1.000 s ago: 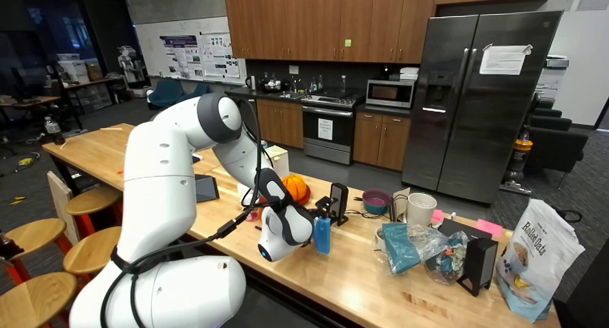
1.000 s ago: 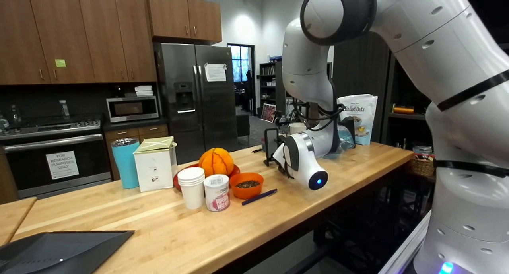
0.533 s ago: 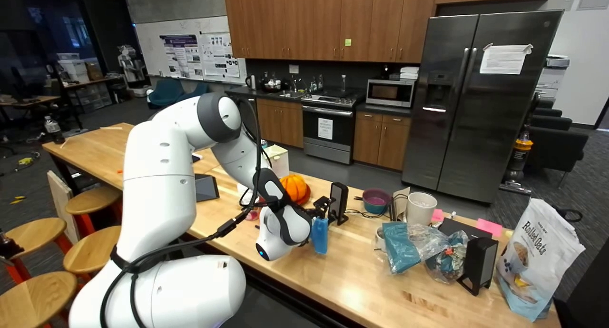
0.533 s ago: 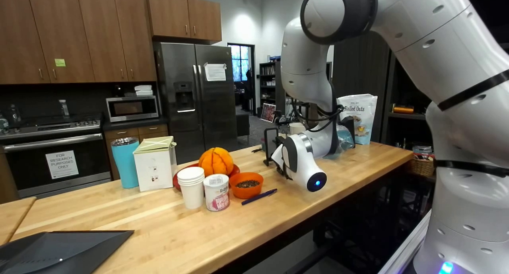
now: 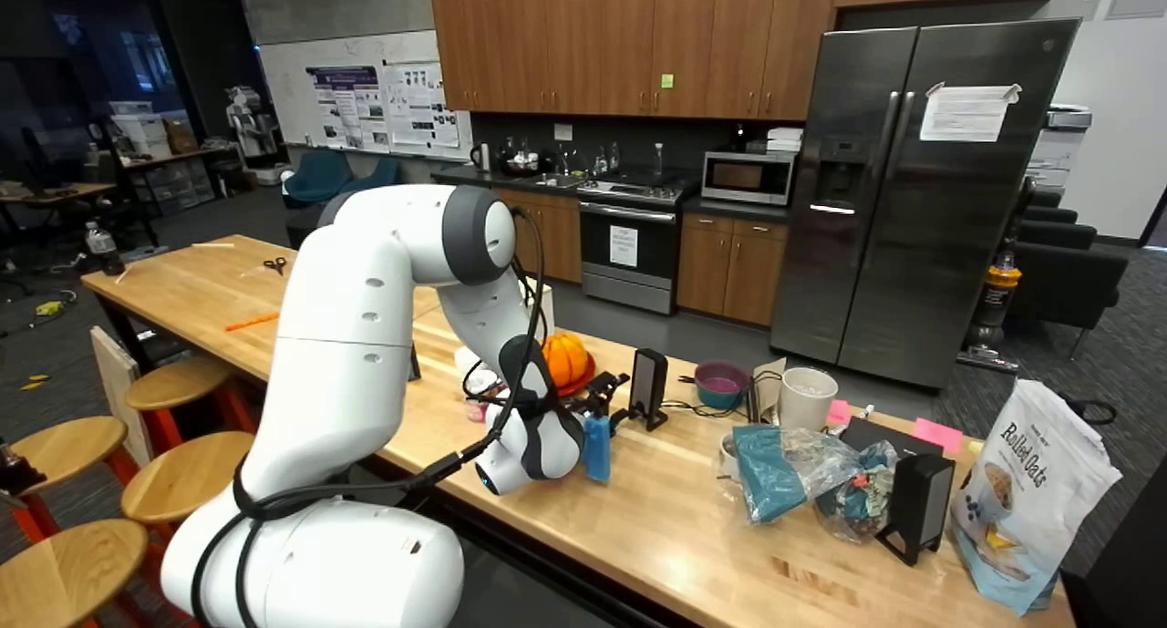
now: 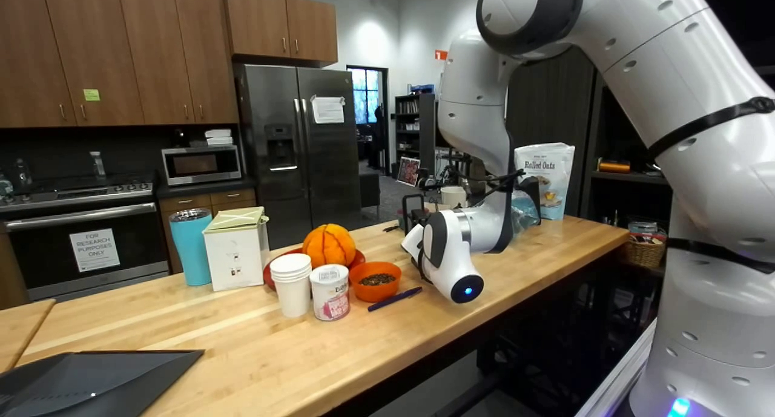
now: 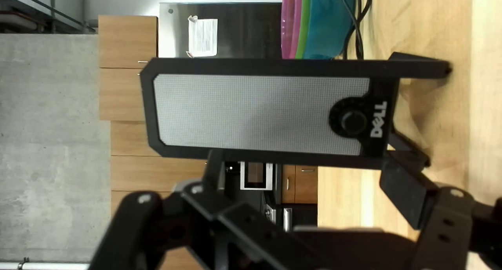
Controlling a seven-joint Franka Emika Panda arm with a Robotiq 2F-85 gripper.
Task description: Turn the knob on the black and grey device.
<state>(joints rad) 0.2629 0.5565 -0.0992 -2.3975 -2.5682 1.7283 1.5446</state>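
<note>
The black two-fingered gripper [image 7: 306, 161] has shifted left in both exterior views, spread wide, empty; mid-frame in the wrist view, the black-and-grey plastic speaker [image 7: 261, 114] looks light, tippable, so pinch its round black knob [image 7: 353, 122].

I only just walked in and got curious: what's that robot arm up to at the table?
A robot arm reaches over the wooden table, its open end effector close to an upright black and grey Dell speaker. The job is to turn the speaker's knob, which sits low on the front, just above the Dell logo. The knob is not gripped yet, and whether the end effector touches the speaker's edge is hard to tell.
</note>
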